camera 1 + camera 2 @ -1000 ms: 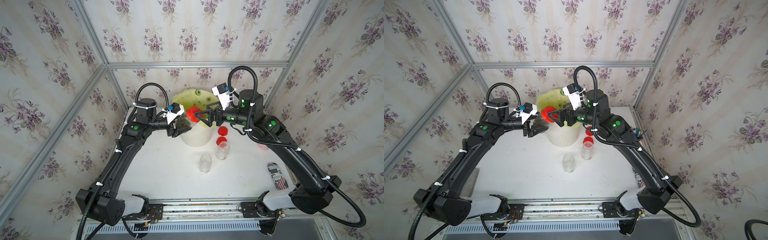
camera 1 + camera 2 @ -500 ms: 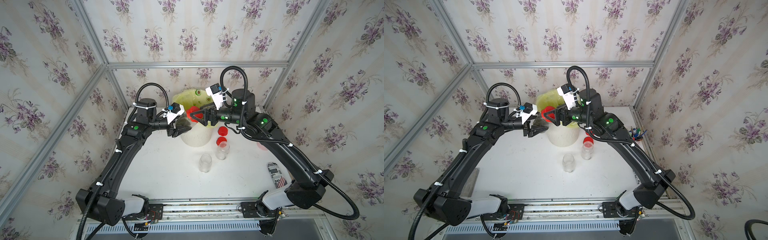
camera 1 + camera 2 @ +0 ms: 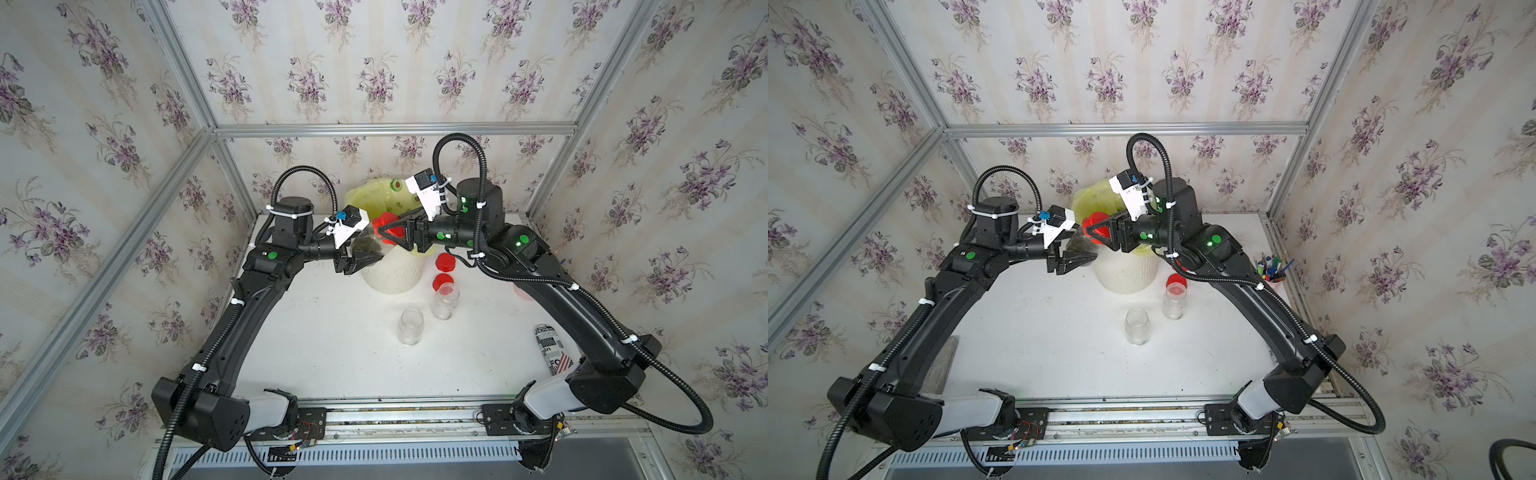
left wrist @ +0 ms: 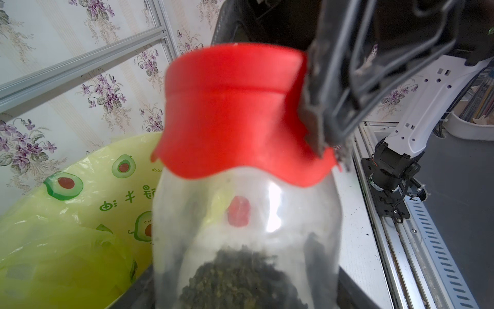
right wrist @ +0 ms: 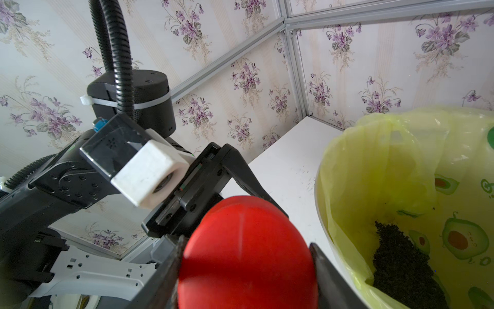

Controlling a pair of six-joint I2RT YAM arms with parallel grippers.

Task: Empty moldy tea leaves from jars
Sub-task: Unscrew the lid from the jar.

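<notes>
Two arms, left arm [image 3: 245, 316] and right arm [image 3: 582, 316]: glossy black shells, with a pale grey segment at each base. Ribbed black cables [image 3: 481, 174] loop over the upper joints, strapped with white zip ties [image 3: 291, 214]. Round green lights [image 3: 272, 255] glow on the links. White camera blocks [image 3: 428, 195] with blue plugs sit at the wrists. The left pincer [image 3: 372, 252] and right pincer [image 3: 381, 232] are both black; the right has an open triangular frame.

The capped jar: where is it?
In a top view, the jar hangs in the left gripper at the bin's left rim, red cap in the right gripper.
</notes>
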